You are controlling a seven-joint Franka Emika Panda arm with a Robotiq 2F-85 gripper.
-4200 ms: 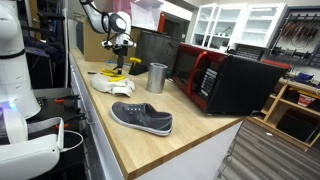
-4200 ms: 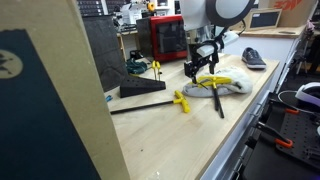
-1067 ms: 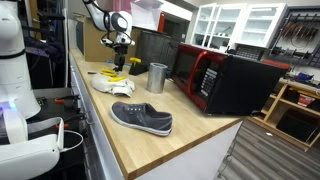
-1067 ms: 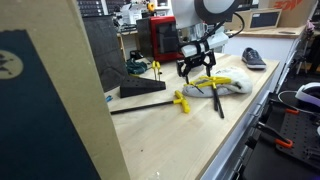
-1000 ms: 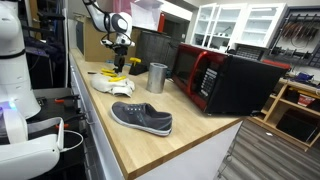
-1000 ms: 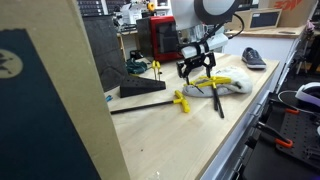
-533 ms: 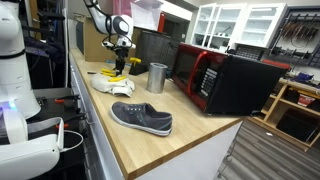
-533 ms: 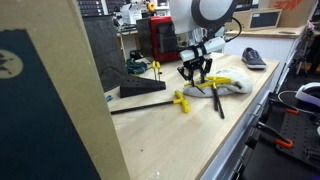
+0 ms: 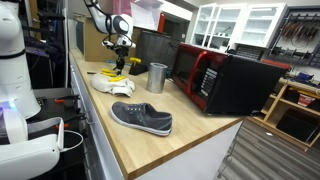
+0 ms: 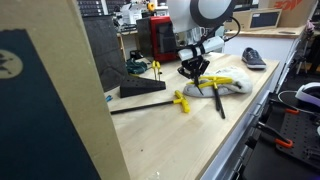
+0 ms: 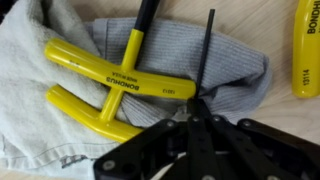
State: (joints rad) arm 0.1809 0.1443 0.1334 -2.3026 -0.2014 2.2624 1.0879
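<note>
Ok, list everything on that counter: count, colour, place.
T-handle hex keys: two, yellow, side by side on the cloth.
black hex key: one, thin, across the cloth, one end between the gripper's fingers.
cloth: one, grey, crumpled on the counter under the gripper.
long T-handle key: one, yellow handle and black shaft, on the counter beside the cloth.
wedge: one, black, behind the long key.
shoe: one, grey with a white sole, near the counter's front edge.
metal cup: one, silver, between cloth and microwave.
microwave: one, red and black, along the counter's back.
counter: one, light wood.
gripper: one, black, closed on the black hex key.
</note>
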